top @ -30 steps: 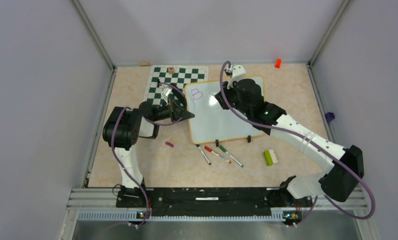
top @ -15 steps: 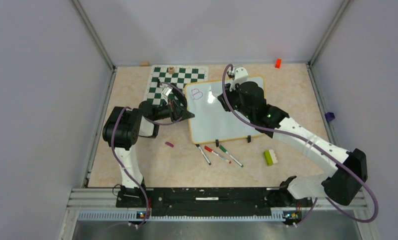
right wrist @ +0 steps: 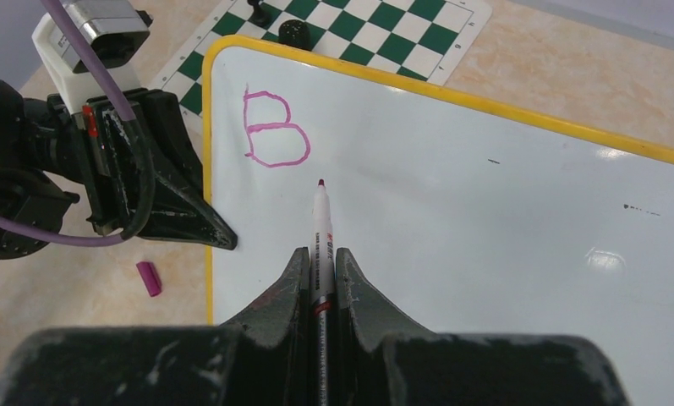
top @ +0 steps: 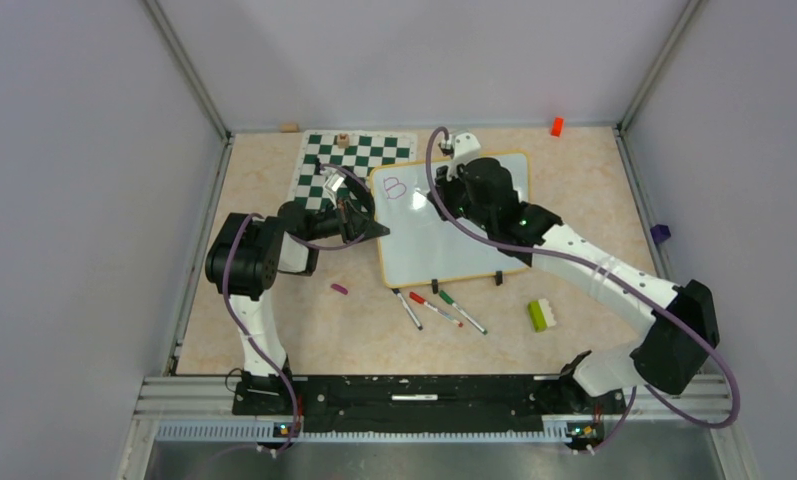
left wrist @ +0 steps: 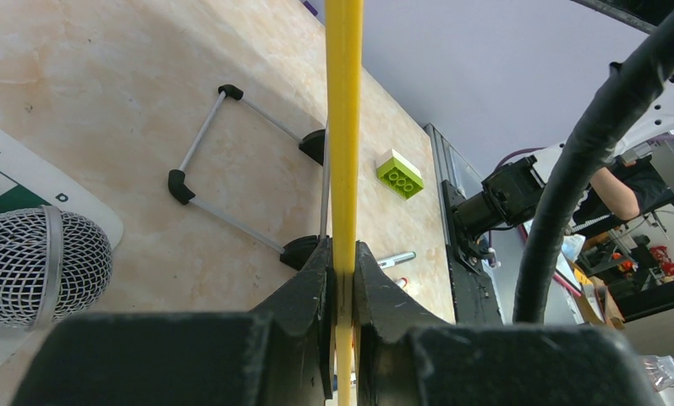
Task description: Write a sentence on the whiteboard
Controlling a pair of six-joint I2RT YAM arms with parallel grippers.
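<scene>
The whiteboard stands tilted on the table with a yellow rim, white and glossy. Its only writing is a purple letter B in the far left corner, which also shows in the right wrist view as B. My right gripper is shut on a purple-tipped marker, and the tip sits on or just above the whiteboard, a little right of and below the B. My left gripper is shut on the whiteboard's yellow rim at its left edge.
A green-and-white chess mat lies behind the board with small pieces on it. Three markers and a purple cap lie in front of it. A green-and-white brick sits front right, and an orange block is at the back wall.
My right arm has dipped slightly, keeping the marker near the B. The left gripper and the board have stayed put.
</scene>
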